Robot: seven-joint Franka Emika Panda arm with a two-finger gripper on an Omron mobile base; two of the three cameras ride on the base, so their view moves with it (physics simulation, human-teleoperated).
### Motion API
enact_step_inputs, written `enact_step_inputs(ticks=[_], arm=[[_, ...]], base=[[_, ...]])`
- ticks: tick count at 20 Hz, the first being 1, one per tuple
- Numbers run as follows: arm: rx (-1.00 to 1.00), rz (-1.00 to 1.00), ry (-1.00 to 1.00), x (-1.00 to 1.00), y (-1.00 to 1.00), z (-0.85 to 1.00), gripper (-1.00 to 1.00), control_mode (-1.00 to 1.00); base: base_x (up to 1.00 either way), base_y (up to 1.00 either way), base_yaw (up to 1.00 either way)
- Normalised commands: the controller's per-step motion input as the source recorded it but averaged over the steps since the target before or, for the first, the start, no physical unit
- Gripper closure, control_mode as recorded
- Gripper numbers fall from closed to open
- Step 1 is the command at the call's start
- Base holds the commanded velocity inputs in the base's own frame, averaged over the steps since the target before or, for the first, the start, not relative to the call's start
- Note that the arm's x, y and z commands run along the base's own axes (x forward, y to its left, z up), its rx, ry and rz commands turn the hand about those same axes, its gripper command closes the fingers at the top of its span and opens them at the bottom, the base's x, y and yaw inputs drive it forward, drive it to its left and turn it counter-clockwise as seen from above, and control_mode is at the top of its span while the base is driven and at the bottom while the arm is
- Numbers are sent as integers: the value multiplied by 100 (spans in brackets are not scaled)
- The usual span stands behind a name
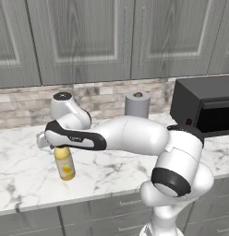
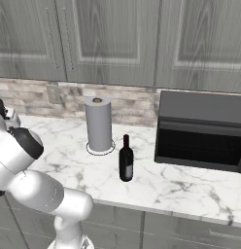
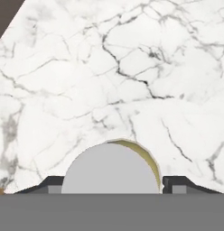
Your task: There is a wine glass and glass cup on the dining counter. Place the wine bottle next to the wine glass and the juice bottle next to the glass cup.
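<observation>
The juice bottle, small and yellow, stands upright on the marble worktop, directly under my hand. My gripper is lowered over its top. In the hand view its grey-white cap sits between my gripper fingers, one dark fingertip close on each side, jaws open around it. The wine bottle, dark with a red neck, stands upright on the same worktop in front of the black microwave's left end. The dining counter, the wine glass and the glass cup are out of view.
A grey paper-towel roll stands at the brick backsplash. A black microwave occupies the right of the worktop. Grey wall cabinets hang above. The worktop's front edge runs just ahead of the juice bottle.
</observation>
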Motion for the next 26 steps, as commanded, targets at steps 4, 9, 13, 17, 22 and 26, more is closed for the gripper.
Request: enact_step_inputs(ticks=[4, 9, 13, 17, 22, 26], arm=[[7, 9, 0, -33, -1, 31, 100, -100], [5, 2, -2, -48, -5, 41, 100, -100], [2, 0, -6, -44, -19, 31, 100, -100], [0, 1, -15, -34, -39, 17, 100, -100], [0, 4, -19, -36, -54, 5, 100, -100], [8, 1, -12, -37, -58, 1, 100, -100]], base=[[0, 0, 0], [0, 0, 0], [0, 0, 0], [0, 0, 0], [0, 0, 0], [0, 0, 0]])
